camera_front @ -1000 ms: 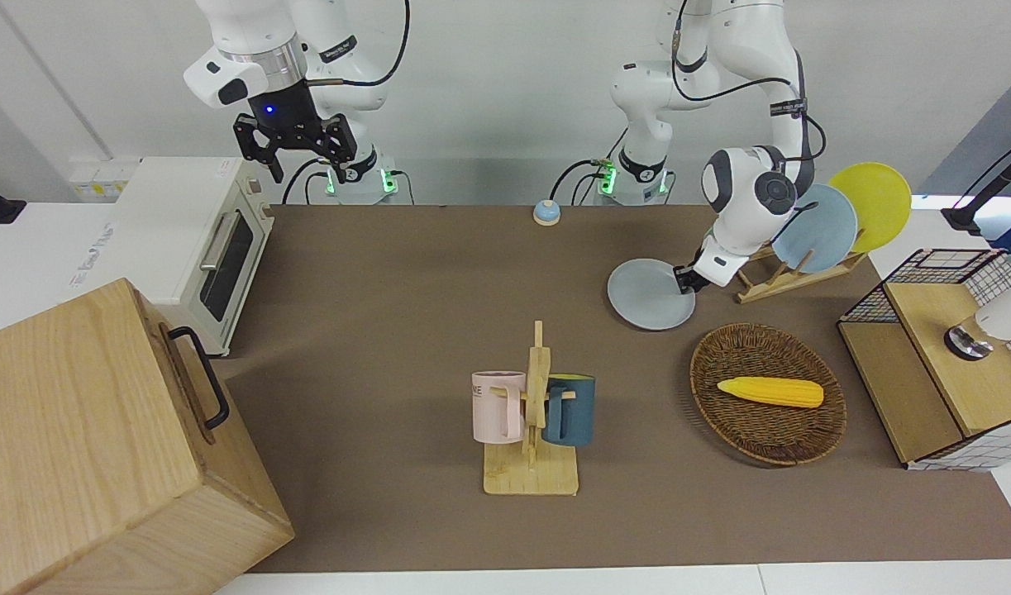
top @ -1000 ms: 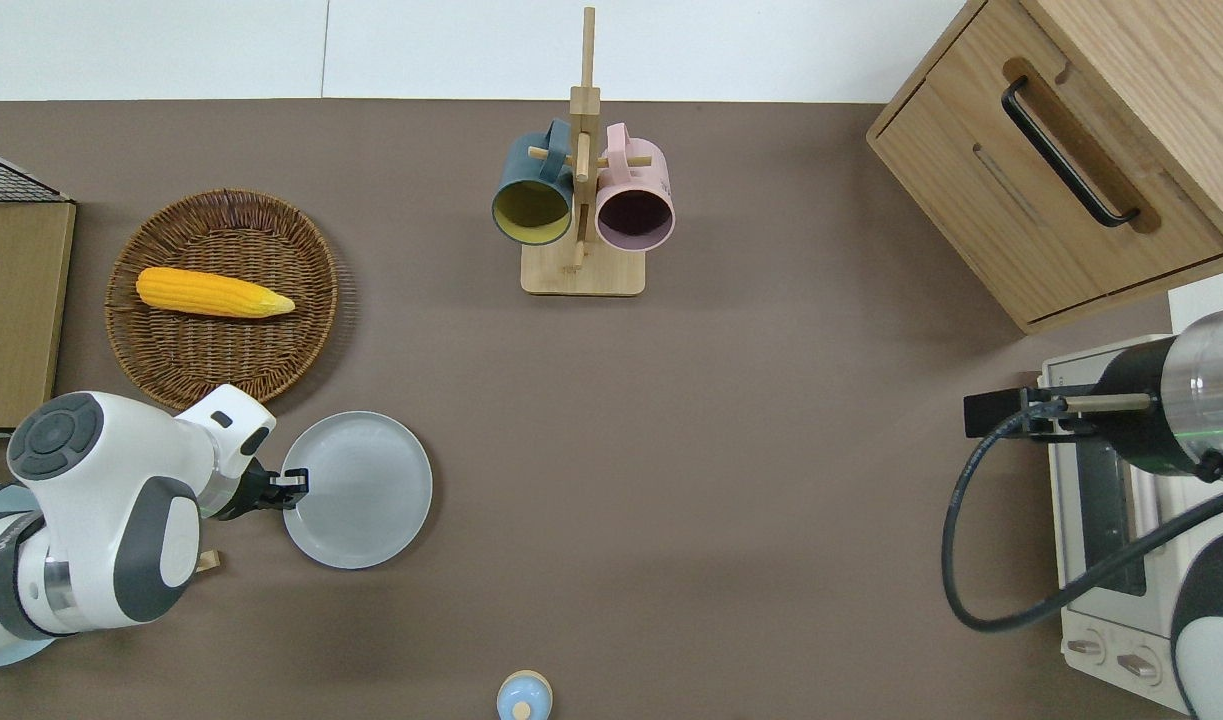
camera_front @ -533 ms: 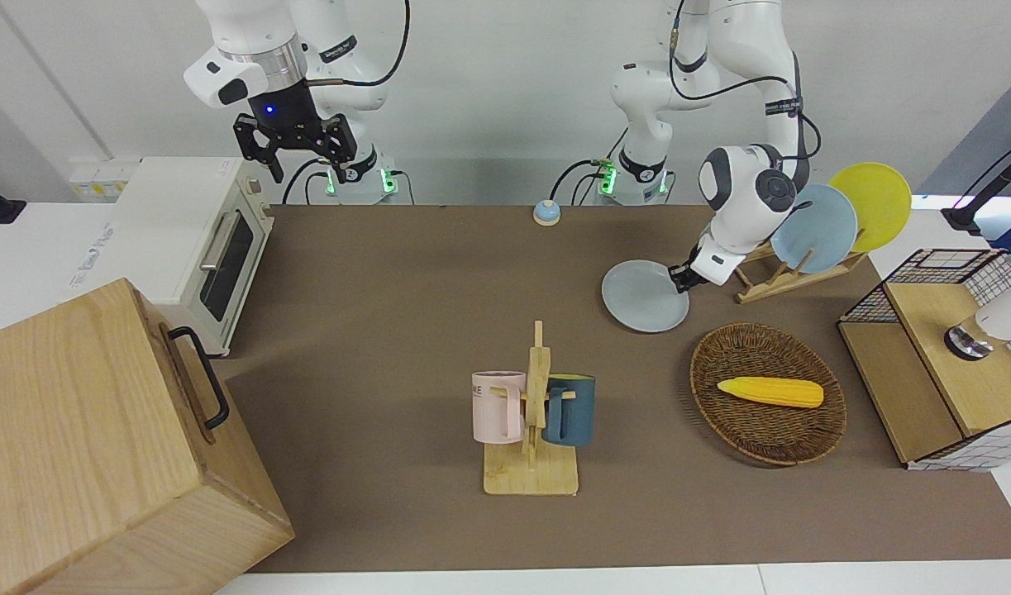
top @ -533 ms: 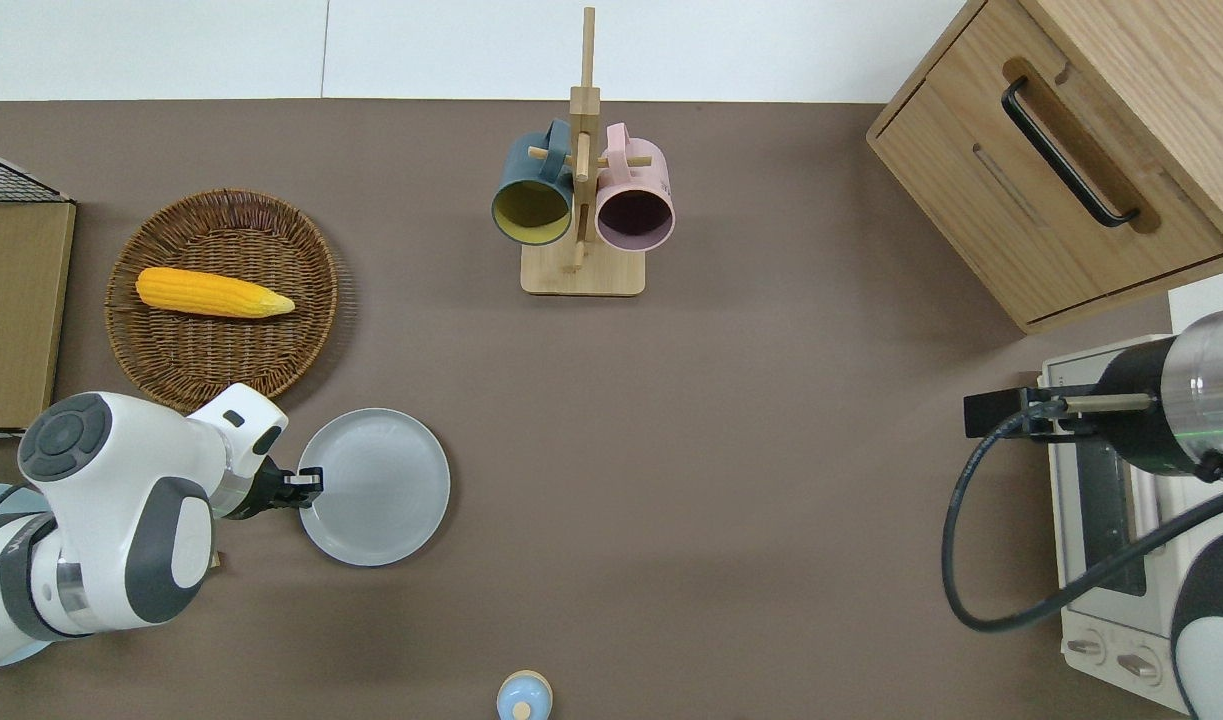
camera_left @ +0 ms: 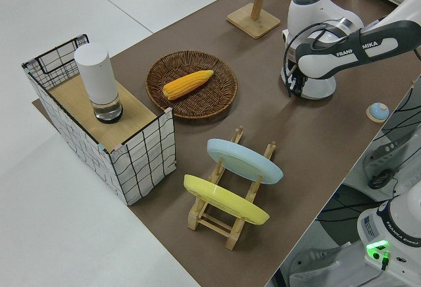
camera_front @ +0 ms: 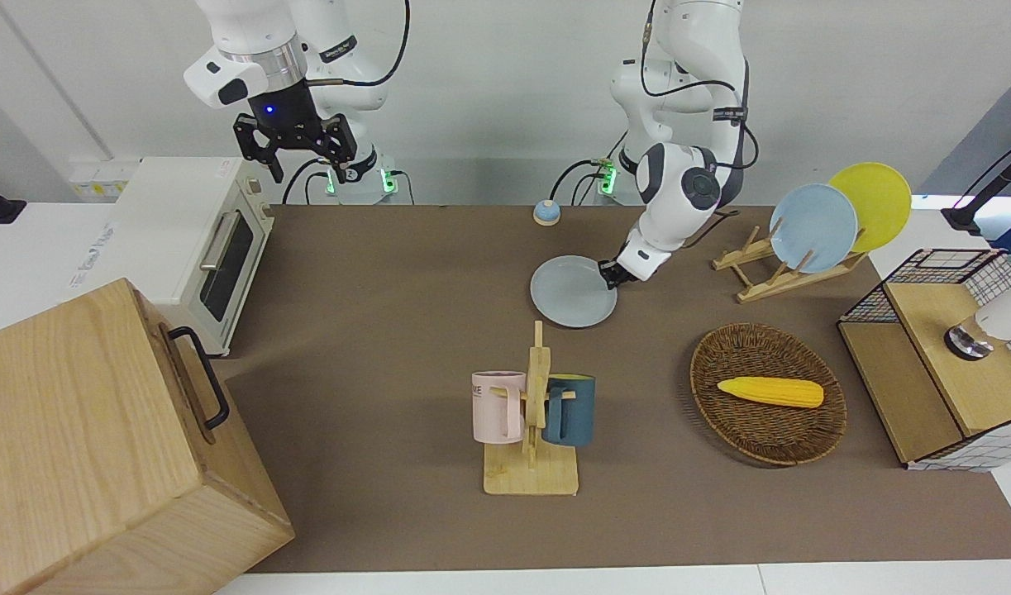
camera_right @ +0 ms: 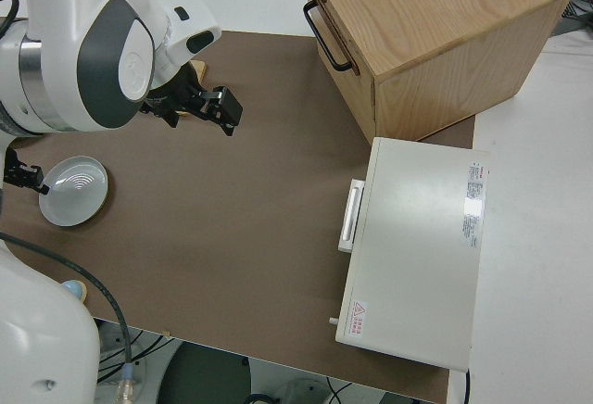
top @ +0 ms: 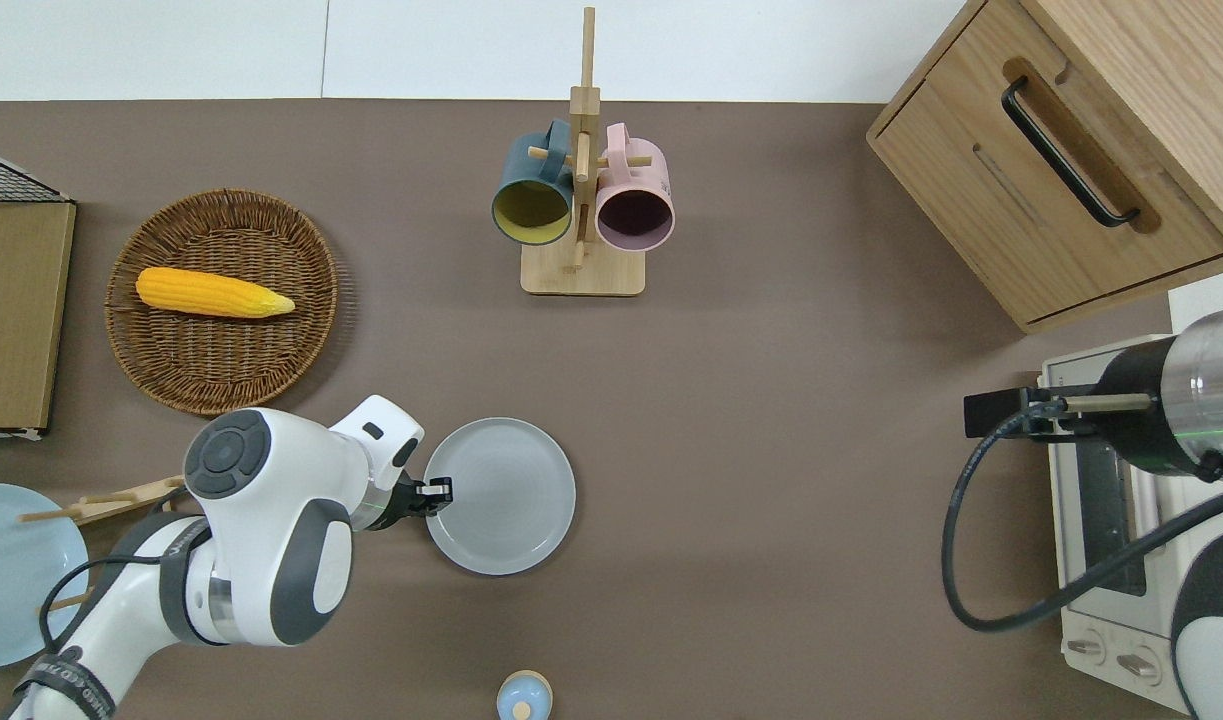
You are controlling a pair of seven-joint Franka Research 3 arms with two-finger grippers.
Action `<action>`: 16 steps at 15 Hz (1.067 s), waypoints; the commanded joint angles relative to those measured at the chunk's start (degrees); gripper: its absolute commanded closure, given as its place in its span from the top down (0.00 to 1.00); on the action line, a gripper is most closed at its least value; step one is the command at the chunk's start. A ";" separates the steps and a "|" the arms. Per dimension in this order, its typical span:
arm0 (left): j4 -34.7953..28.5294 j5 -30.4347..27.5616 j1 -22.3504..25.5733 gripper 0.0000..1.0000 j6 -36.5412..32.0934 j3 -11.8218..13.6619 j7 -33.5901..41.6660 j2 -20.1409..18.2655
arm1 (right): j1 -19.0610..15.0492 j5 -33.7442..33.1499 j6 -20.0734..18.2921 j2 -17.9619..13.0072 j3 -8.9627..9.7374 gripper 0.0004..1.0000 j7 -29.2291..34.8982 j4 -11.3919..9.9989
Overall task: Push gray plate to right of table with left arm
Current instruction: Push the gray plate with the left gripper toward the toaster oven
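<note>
The gray plate (top: 500, 496) lies flat on the brown surface (top: 771, 400), about midway along it and in the half nearer the robots. It sits nearer the robots than the wooden mug rack (top: 582, 200), which carries a dark teal mug (top: 533, 195) and a pink mug (top: 633, 200). A small blue bell (top: 524, 696) sits nearer the robots again, close to the surface's edge.

The left gripper (top: 433, 490) is down low at the plate's rim, on the side toward the left arm's end of the surface. Its black fingers (camera_front: 611, 277) touch the rim edge-on; from where I stand I cannot tell whether they pinch the rim or only press against it, though they are almost shut.

Toward the left arm's end lies a wicker basket (top: 151, 370) with a yellow corn cob (top: 214, 293) in it. Nearer the robots than the basket, a wooden plate rack (camera_front: 770, 277) holds a sky-blue plate (camera_front: 813, 228) and a yellow plate (camera_front: 873, 202) on edge.

The right arm is parked, its gripper (camera_front: 294, 145) raised with fingers spread apart and holding nothing. At that end stand a white toaster oven (camera_front: 187, 240) and a wooden cabinet (camera_front: 92, 446).
</note>
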 commanded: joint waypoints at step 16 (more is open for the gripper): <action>8.40 -13.41 -17.18 0.00 10.73 -5.02 -12.60 9.62 | -1.38 1.23 0.02 -1.57 0.83 1.00 0.58 -1.56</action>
